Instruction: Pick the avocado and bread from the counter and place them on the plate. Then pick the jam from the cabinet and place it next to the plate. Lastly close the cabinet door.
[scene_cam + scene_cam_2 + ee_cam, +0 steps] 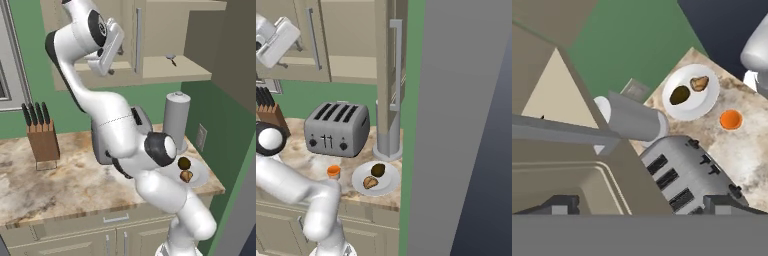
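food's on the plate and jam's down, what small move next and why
Probably bring the open gripper to the open beige wall cabinet's door and push it shut: dark avocado and tan bread lie on the white plate, orange jam jar stands beside it.

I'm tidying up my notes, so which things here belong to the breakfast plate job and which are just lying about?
Job:
round white plate
dark olive egg-shaped avocado
tan bread chunk
small orange jam jar
beige wall cabinet, door open
marbled stone counter

Lying about:
silver four-slot toaster
wooden knife block
grey cylinder canister
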Controlling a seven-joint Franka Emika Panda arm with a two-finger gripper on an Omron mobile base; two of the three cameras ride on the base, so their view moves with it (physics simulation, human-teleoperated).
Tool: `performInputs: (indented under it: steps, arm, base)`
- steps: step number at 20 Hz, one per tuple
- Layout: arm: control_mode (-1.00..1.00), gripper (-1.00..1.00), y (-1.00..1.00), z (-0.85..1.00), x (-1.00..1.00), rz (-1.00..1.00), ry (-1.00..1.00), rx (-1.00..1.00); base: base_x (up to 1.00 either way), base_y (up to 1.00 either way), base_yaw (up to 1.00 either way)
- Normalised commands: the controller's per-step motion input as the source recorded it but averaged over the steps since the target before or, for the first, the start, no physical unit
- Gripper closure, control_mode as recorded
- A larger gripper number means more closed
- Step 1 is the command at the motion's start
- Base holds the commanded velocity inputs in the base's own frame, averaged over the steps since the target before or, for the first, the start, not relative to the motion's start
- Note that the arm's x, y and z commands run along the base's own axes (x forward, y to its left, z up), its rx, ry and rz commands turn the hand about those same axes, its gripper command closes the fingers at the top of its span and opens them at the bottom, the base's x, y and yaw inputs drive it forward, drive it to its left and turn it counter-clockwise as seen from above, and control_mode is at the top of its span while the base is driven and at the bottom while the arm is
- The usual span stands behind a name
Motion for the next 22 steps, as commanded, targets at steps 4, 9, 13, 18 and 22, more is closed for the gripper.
performInputs:
  steps: [4, 9, 13, 18, 22]
  arm:
    - [-1.00, -1.00, -0.80, -0.69, 0.93, 0.46, -0.38, 0.04]
    - [-1.00, -1.00, -0.73, -0.98, 0.66, 0.57, -0.51, -0.01]
    - [-1.00, -1.00, -0.65, -1.00, 0.19, 0.53, -0.63, -0.10]
    - [-1.00, -1.00, -0.58, -0.95, -0.73, 0.45, -0.60, -0.14]
    - [-1.00, -1.00, -0.55, -0.49, -0.92, 0.39, -0.66, -0.06]
  base:
    - [0.00, 0.00, 0.00]
    - [0.00, 0.00, 0.00]
    - [0.00, 0.00, 0.00]
    - [0.00, 0.00, 0.00]
    - [0.00, 0.00, 0.00]
